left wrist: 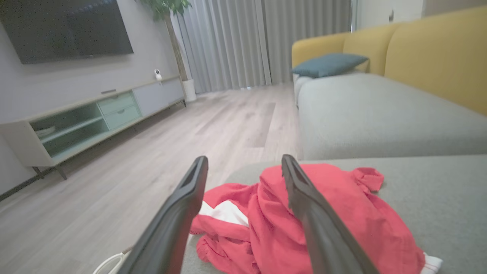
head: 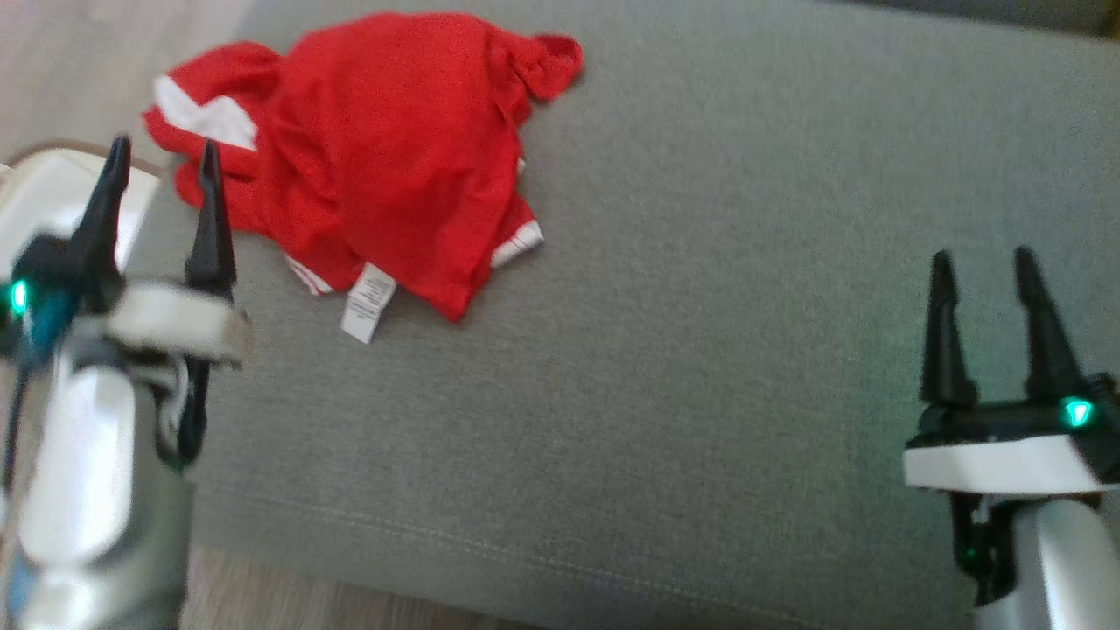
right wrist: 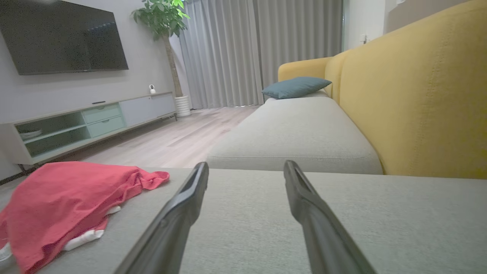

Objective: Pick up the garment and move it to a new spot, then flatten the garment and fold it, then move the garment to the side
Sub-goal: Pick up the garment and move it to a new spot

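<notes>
Found garment (head: 385, 157) bunched just ahead and right of left gripper (head: 164, 144), spread and empty; right gripper (head: 982, 256), likewise spread, well apart. Judged left nearer.

The garment (head: 385, 149) is bright red, with white bands at its hems and a white label (head: 367, 302). The cushion (head: 700, 350) is plain grey, the sofa back (right wrist: 418, 95) mustard yellow and the pillow (right wrist: 296, 86) teal. My fingers (head: 213, 219) are black.
</notes>
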### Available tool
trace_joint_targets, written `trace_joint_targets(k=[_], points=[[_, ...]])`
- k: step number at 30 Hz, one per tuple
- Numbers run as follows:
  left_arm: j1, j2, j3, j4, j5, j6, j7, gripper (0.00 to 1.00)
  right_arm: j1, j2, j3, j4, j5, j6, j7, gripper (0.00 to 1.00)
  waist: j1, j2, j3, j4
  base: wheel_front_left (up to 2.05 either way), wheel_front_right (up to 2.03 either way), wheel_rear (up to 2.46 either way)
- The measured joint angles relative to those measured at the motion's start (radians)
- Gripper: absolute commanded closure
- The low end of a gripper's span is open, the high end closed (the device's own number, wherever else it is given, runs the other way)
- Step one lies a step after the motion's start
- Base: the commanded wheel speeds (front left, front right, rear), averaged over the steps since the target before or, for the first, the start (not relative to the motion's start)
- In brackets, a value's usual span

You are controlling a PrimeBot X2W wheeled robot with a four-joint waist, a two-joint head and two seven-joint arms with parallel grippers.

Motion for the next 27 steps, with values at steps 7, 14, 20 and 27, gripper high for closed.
trace_joint_targets(k=[7, 14, 20, 27], points=[[-0.287, 0.044, -0.048, 0.262, -0.052, -0.070, 0.206, 0.00, -0.033, -0.001, -0.053, -0.040, -0.023, 0.000, -0.002, 0.00, 0.0001, 0.0000, 0.126, -0.049, 0.00, 0.00, 0.00], [-0.418, 0.062, -0.096, 0.458, -0.091, -0.082, 0.282, 0.00, -0.056, -0.001, -0.041, -0.053, -0.027, 0.000, -0.003, 0.00, 0.0001, 0.0000, 0.195, -0.100, 0.00, 0.00, 0.00], [-0.486, 0.084, -0.113, 0.555, -0.099, -0.089, 0.280, 0.00, -0.066, -0.001, -0.034, -0.060, -0.027, 0.000, -0.003, 0.00, 0.0001, 0.0000, 0.223, -0.126, 0.00, 0.00, 0.00], [-0.528, 0.085, -0.139, 0.654, -0.119, -0.090, 0.244, 1.00, -0.066, -0.001, -0.028, -0.059, -0.027, 0.000, -0.003, 0.00, 0.0001, 0.0000, 0.227, -0.143, 0.00, 0.00, 0.00]])
